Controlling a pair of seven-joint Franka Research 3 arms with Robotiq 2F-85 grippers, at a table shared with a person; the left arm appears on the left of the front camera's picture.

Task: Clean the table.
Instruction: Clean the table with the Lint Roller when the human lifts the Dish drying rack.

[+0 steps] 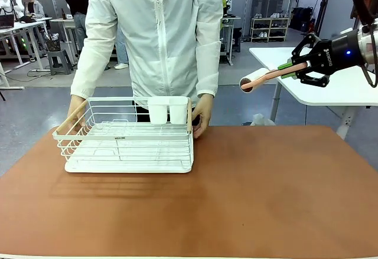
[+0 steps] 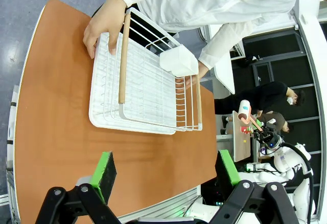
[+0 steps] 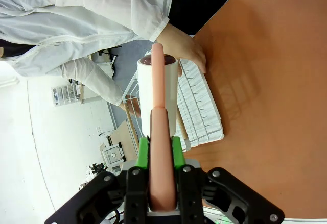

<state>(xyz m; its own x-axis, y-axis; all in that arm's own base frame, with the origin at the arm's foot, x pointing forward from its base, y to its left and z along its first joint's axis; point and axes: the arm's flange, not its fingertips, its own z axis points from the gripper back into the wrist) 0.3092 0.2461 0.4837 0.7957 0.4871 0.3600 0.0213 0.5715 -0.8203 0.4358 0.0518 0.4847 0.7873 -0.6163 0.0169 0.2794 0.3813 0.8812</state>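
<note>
The reddish-brown table point(image 1: 254, 194) lies below both arms. Up at the right, off the table's far right corner, my right gripper point(image 1: 298, 67) is shut on the pink handle of a lint roller point(image 1: 255, 79), whose white roll points left. The right wrist view looks along that lint roller point(image 3: 158, 91) between the green pads point(image 3: 144, 152), with the table point(image 3: 276, 81) beyond. High over the table point(image 2: 56, 132), my left gripper point(image 2: 166, 169) stands open and holds nothing.
A white wire dish rack point(image 1: 127, 135) with two white cups point(image 1: 168, 110) stands on the table's far left half. A person in a white jacket holds it with both hands point(image 1: 202, 114). A white-topped table point(image 1: 331, 88) stands behind, under the right arm.
</note>
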